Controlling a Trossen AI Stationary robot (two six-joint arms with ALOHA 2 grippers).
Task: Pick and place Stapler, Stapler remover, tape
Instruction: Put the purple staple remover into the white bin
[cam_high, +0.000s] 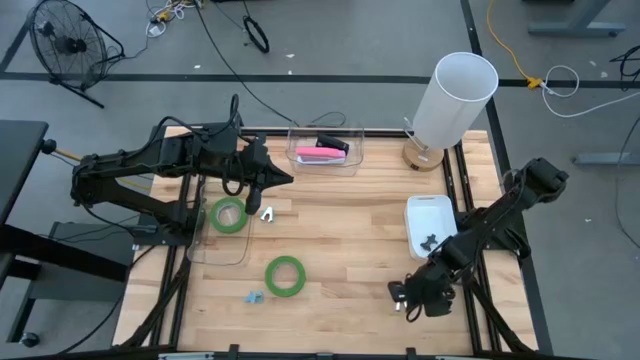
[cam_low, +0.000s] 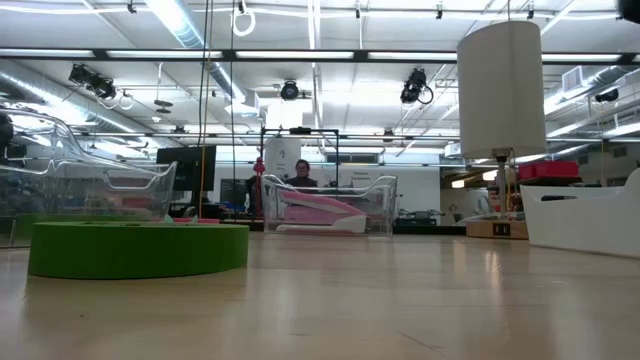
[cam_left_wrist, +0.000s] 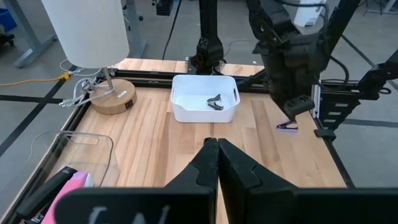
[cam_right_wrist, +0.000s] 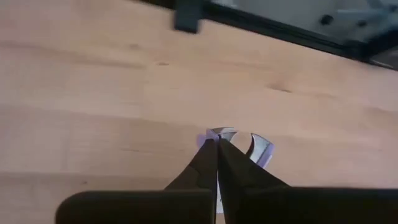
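Note:
My right gripper (cam_high: 405, 298) is near the table's near edge, right of centre, shut and holding a small purple-and-silver staple remover (cam_right_wrist: 256, 147) above the wood. My left gripper (cam_high: 280, 180) is shut and empty above the table's far left part. One green tape roll (cam_high: 228, 214) lies flat in a clear tray (cam_high: 215, 245). A second green roll (cam_high: 285, 275) lies flat on the table. A pink stapler (cam_high: 322, 152) lies in a clear box at the far edge. A pink-red roll does not show. My right gripper holds the staple remover from above, fingers pointing down, shut at its purple end (cam_right_wrist: 204, 138). The fingertips hide the place of contact, so the part they pinch cannot be told. The remover is held up off the table, its silver jaws (cam_right_wrist: 260, 148) beside the fingers.
A white bin (cam_high: 432, 215) at the right holds a dark staple remover (cam_high: 430, 240). A lamp with a white shade (cam_high: 455, 95) stands at the far right. A small white remover (cam_high: 266, 213) and a small blue piece (cam_high: 253, 296) lie on the wood.

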